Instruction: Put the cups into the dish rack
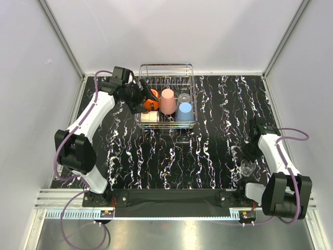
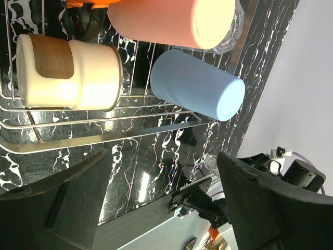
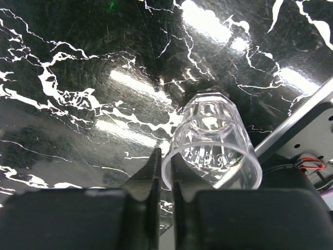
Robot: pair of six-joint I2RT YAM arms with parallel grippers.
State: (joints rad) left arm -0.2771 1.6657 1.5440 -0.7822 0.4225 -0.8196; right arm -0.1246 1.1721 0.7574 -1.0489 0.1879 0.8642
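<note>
The dish rack (image 1: pixel 166 66) stands at the back centre and holds an orange mug (image 1: pixel 152 100), a salmon-pink tumbler (image 1: pixel 167 101), a light blue cup (image 1: pixel 184 112), a beige cup (image 1: pixel 149 117) and a clear glass (image 1: pixel 183 97). My left gripper (image 1: pixel 143 101) hovers open at the rack's left side, empty. Its wrist view shows the beige cup (image 2: pixel 73 78), the pink tumbler (image 2: pixel 166 21) and the blue cup (image 2: pixel 197 91) lying beyond the rack's wire (image 2: pixel 104 136). My right gripper (image 3: pixel 165 166) pinches the rim of another clear glass (image 3: pixel 213 135), one finger inside and one outside. That glass (image 1: pixel 248 167) is tilted at the table's near right.
The black marbled table (image 1: pixel 208 146) is walled in by white panels at the left, back and right. A black bar and metal rail (image 1: pixel 166 199) run along the near edge between the arm bases. The right arm's base (image 1: pixel 228 199) sits just beside the held glass.
</note>
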